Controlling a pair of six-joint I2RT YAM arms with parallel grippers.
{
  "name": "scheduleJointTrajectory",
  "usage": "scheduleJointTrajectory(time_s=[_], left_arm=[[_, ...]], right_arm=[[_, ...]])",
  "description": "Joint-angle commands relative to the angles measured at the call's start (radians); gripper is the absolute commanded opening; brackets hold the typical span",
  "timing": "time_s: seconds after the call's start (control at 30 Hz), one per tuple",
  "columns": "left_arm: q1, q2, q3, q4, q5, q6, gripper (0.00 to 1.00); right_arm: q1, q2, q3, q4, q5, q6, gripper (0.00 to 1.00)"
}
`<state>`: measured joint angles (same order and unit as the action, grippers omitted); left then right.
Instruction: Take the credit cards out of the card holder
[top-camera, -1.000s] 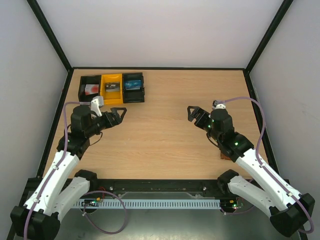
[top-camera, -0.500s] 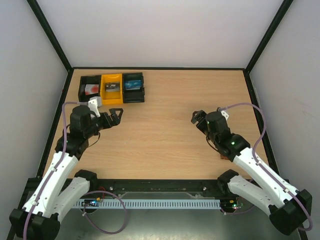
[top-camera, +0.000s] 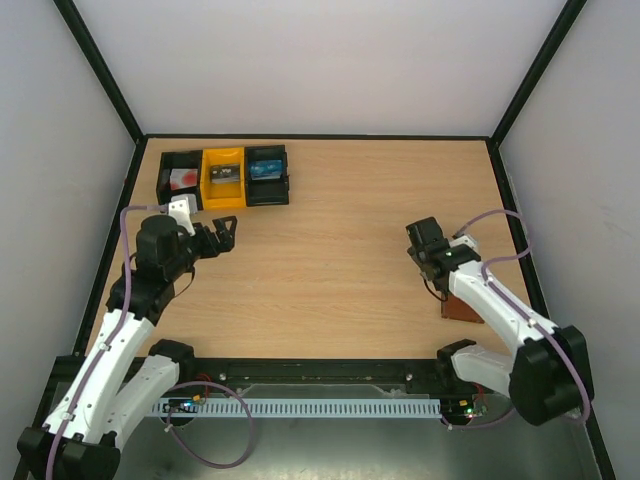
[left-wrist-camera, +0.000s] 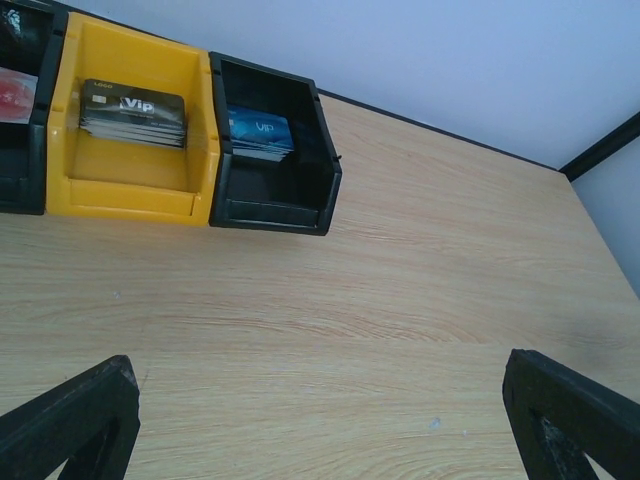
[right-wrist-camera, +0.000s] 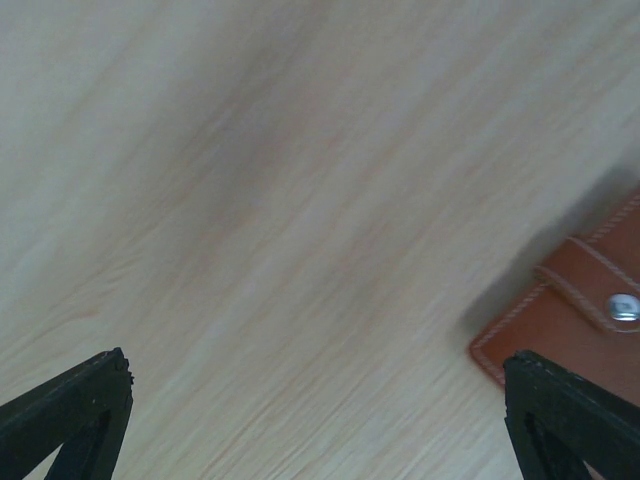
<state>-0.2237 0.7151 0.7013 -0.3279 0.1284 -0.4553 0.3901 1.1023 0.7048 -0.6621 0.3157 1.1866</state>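
The card holder (top-camera: 462, 308) is a brown leather wallet lying near the table's front right, partly under my right arm. In the right wrist view the card holder (right-wrist-camera: 575, 310) is closed, with a tab (right-wrist-camera: 600, 285) fastened by a metal snap. No cards show in it. A black credit card (left-wrist-camera: 133, 108) lies in the yellow bin (left-wrist-camera: 130, 185), and a blue credit card (left-wrist-camera: 262, 133) lies in the black bin (left-wrist-camera: 275, 195). My right gripper (top-camera: 424, 240) is open and empty, just left of the wallet. My left gripper (top-camera: 222, 232) is open and empty, below the bins.
Three bins stand in a row at the back left: a black one holding something red and white (top-camera: 180, 178), the yellow one (top-camera: 223, 192) and a black one (top-camera: 268, 190). Dark frame rails edge the table (top-camera: 320, 260).
My right arm has folded back to the right and its gripper has come closer to the wallet. My left gripper has drawn back a little to the left.
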Motion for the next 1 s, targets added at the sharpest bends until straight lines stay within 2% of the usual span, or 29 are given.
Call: scheduleJointTrajectory(time_s=[0.0, 0.23, 0.5, 0.63, 0.77, 0.97], left_arm=[[0.004, -0.001, -0.006, 0.009, 0.006, 0.026, 1.0], [0.006, -0.022, -0.004, -0.002, -0.049, 0.032, 1.0], [0.006, -0.022, -0.004, 0.001, -0.043, 0.027, 1.0], [0.006, -0.021, -0.007, 0.002, -0.053, 0.028, 1.0], [0.006, -0.018, -0.006, -0.001, -0.068, 0.025, 1.0], [0.007, -0.028, -0.006, -0.002, -0.08, 0.02, 1.0]], right_arm=[[-0.065, 0.094, -0.013, -0.115, 0.071, 0.097, 0.98], [-0.178, 0.176, -0.041, -0.117, 0.087, 0.141, 0.98], [-0.259, 0.135, -0.092, -0.091, 0.166, 0.21, 0.98], [-0.318, 0.135, -0.12, -0.033, 0.176, 0.183, 0.99], [-0.333, 0.12, -0.154, 0.057, 0.16, 0.149, 0.99], [-0.333, 0.158, -0.17, 0.095, 0.129, 0.142, 0.99]])
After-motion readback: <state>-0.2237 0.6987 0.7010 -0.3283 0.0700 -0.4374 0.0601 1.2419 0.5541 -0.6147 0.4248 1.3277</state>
